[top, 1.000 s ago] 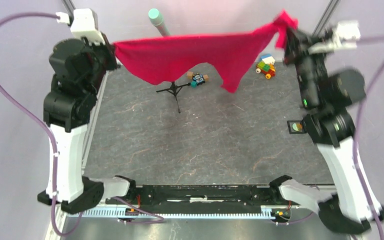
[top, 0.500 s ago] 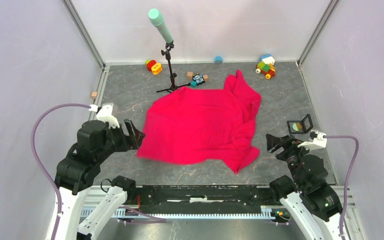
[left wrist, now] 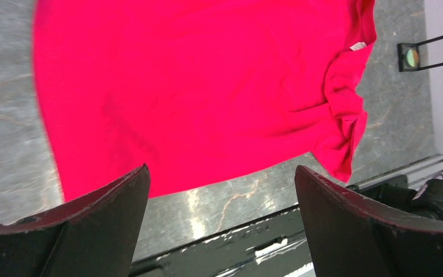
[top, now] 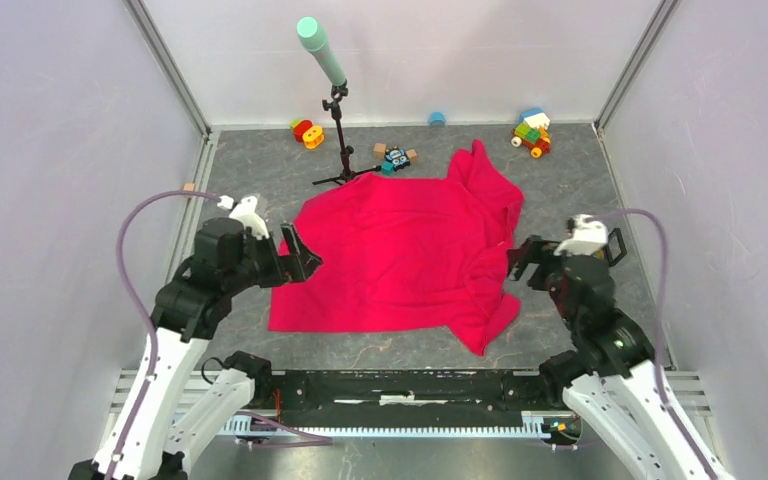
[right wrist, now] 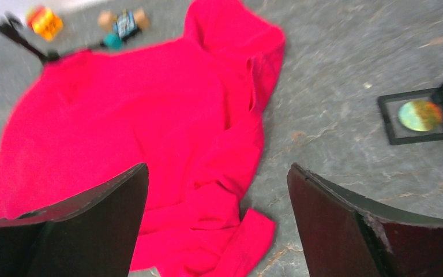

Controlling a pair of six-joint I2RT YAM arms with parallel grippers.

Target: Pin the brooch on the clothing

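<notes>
the clothing (top: pixel 400 255) is lying on the table (top: pixel 580 190); the brooch (right wrist: pixel 420 114) is sitting unpinned at its right; both jaws are gaping, empty.

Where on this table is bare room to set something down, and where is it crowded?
Free: the strip between the shirt and the front rail; the far patch between shirt and right wall. Crowded: the back edge, with tripod and toy blocks.

Nothing here can be read. The shirt (top: pixel 400 250) has a small white neck label (left wrist: pixel 356 46) at its collar, but it is too small and blurred to show any print.
</notes>
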